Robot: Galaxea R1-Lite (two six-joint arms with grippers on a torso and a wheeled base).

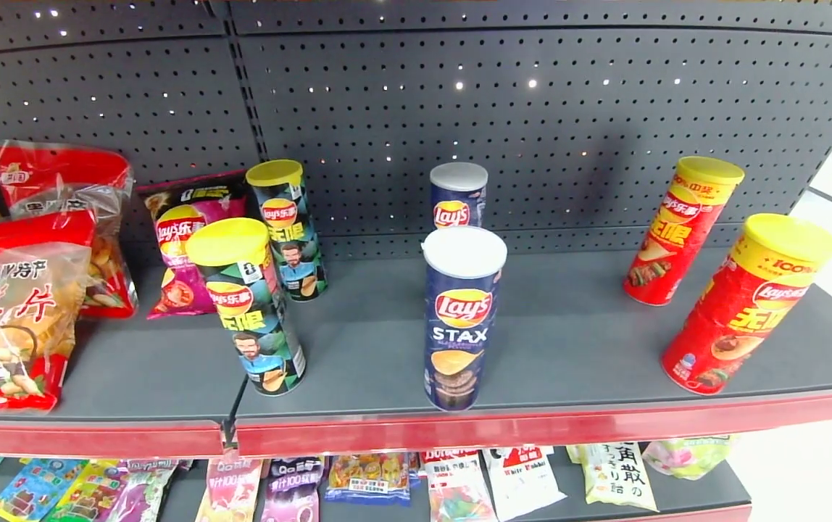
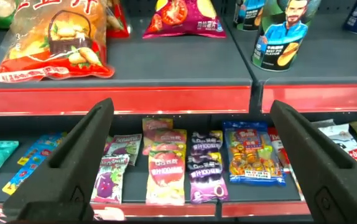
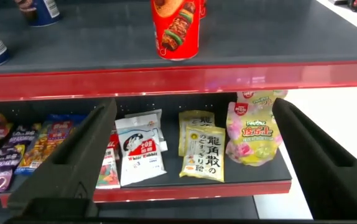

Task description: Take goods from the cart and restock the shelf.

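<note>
The dark grey shelf (image 1: 568, 341) with a red front lip carries upright snack cans. Two blue cans with white lids (image 1: 462, 319) (image 1: 458, 194) stand in the middle, two red cans with yellow lids (image 1: 749, 304) (image 1: 680, 230) at the right, and two dark cans with yellow lids (image 1: 248, 304) (image 1: 288, 228) left of centre. My left gripper (image 2: 191, 115) is open and holds nothing, level with the red lip below a dark can (image 2: 284, 34). My right gripper (image 3: 195, 107) is open too, below a red can (image 3: 178, 28).
Snack bags (image 1: 17, 319) and a pink chip bag (image 1: 184, 239) fill the shelf's left end. The lower shelf holds several flat packets (image 2: 166, 168) (image 3: 203, 152). A perforated back panel (image 1: 532, 109) closes the shelf behind. Open floor lies at the right (image 1: 822, 471).
</note>
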